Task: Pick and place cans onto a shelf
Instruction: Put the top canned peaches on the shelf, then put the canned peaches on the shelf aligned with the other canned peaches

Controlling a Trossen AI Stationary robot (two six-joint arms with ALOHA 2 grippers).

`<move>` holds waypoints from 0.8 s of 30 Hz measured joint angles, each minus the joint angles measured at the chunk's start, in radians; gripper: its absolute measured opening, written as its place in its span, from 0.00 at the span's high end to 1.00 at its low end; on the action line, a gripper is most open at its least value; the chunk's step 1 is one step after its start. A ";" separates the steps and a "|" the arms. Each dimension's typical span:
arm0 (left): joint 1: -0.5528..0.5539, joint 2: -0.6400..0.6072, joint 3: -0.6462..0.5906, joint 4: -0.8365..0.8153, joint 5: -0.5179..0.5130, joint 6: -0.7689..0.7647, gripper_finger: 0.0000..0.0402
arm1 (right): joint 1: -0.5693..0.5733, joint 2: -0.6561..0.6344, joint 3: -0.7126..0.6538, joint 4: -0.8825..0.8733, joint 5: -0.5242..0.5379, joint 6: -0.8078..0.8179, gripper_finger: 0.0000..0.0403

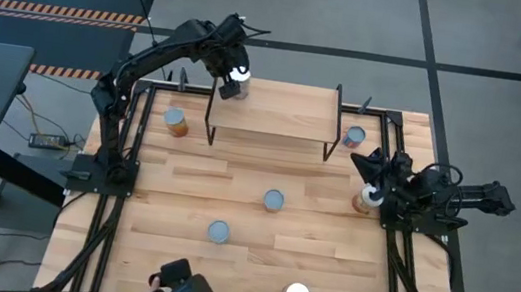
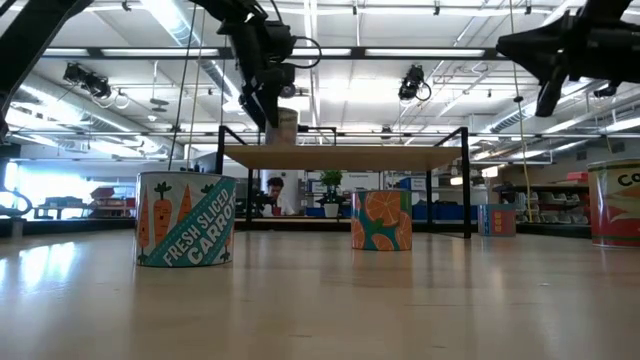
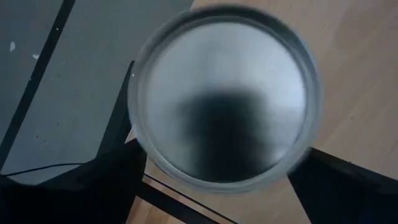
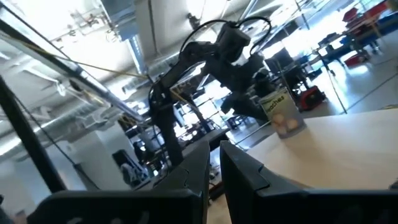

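Left end effector (image 1: 233, 86) spread around a can (image 1: 236, 89) on the shelf (image 1: 274, 118); right end effector (image 1: 370, 171) pressed together.

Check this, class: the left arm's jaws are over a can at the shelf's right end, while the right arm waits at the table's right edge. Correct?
Not quite. In the high view the left gripper is over a can at the left end of the shelf, not the right. The right gripper does wait at the table's right edge.
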 joint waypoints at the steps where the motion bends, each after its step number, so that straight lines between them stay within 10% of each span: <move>1: 0.000 0.000 0.000 0.000 0.000 -0.001 0.06 | 0.000 0.000 0.000 0.000 0.007 -0.006 0.89; 24: -0.060 -0.261 -0.001 0.063 0.055 -0.124 0.06 | 0.001 0.087 0.118 -0.043 0.093 -0.099 0.89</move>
